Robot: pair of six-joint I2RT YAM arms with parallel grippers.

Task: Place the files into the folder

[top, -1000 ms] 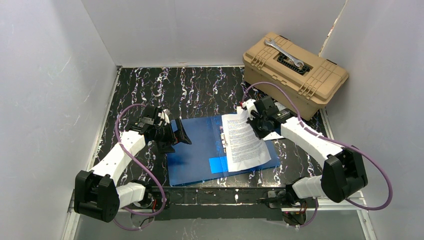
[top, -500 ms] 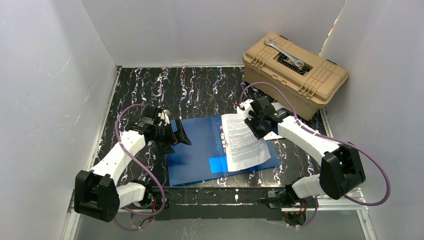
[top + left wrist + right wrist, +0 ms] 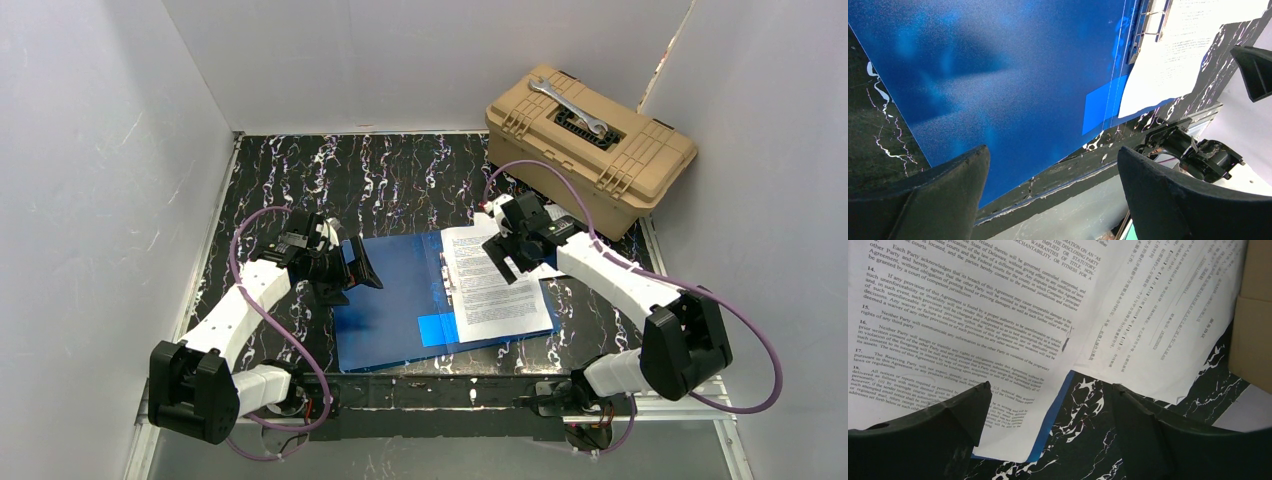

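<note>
Files point(image 3: 495, 290) flat on glossy folder point(image 3: 400, 295)

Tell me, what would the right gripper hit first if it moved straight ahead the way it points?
Probably the files: the open right gripper points down at the sheets lying on the blue folder. It aims near their edge, so the folder's rim or the marbled table could come first; depth is unclear.

The marbled table point(image 3: 400, 180) bears a blue folder point(image 3: 390, 295), a printed sheet point(image 3: 1168, 315) beside it and a tan toolbox point(image 3: 560, 172).
</note>
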